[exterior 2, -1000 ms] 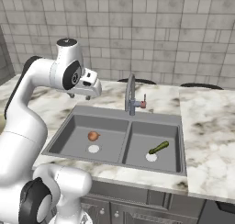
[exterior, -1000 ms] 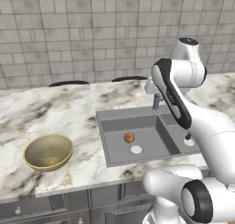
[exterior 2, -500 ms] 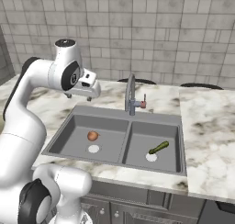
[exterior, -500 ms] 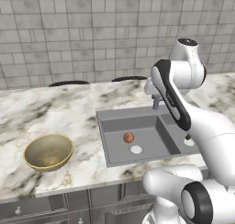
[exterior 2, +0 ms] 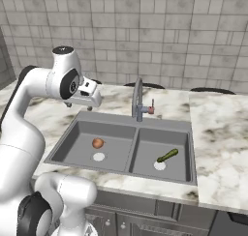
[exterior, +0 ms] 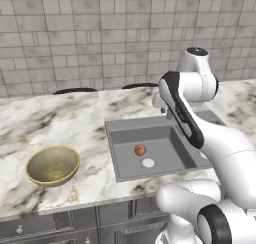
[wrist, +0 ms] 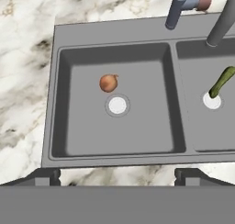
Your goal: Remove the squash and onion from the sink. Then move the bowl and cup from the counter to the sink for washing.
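Note:
The grey double-basin sink (wrist: 114, 32) lies below my gripper (wrist: 117, 176), whose fingertips (wrist: 43, 175) stand wide apart and open, with nothing between them, over the sink's near rim. The reddish-brown onion (wrist: 108, 83) rests in the left basin beside a white drain hole, also seen as onion (exterior: 140, 149) and onion (exterior 2: 98, 142). The slim green squash (wrist: 221, 82) lies in the right basin across its drain, squash (exterior 2: 167, 155). The olive-gold bowl (exterior: 52, 164) sits on the counter left of the sink (exterior: 112, 125). The yellow cup is out of view.
The gooseneck faucet (exterior 2: 138, 97) rises behind the divider between the basins, faucet (wrist: 176, 7). Dark stools stand behind the marble counter. Open counter (exterior 2: 218, 133) stretches right of the sink (exterior 2: 135, 124).
The arm has sunk slightly and the hand has edged a little lower over the sink's left side. Onion, squash and bowl have not moved.

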### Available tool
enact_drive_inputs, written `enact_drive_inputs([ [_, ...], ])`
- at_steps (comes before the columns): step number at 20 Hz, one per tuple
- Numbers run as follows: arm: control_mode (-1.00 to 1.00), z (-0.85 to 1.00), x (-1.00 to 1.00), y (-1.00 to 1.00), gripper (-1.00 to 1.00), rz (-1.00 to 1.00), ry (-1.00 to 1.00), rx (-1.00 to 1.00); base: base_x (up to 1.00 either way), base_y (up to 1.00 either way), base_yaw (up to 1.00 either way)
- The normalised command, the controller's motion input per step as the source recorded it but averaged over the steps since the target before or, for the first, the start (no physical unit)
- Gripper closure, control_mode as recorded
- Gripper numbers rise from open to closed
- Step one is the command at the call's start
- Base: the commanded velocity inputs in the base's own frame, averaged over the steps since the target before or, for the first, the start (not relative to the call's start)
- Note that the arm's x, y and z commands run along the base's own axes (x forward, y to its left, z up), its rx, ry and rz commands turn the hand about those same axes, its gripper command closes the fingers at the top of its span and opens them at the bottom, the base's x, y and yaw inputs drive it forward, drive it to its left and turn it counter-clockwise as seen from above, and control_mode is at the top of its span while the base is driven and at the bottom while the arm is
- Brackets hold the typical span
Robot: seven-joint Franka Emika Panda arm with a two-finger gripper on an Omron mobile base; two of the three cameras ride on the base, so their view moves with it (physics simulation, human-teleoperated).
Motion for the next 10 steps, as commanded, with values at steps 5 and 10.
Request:
enact_drive_inputs([
  [5, -1.0, -0.12, -0.01, 0.07, -1.0, 0.0, 0.0, 0.0, 0.0, 0.0, 0.0],
  [10, -1.0, -0.12, 0.0, 0.03, -1.0, 0.0, -0.01, 0.0, 0.0, 0.0, 0.0],
])
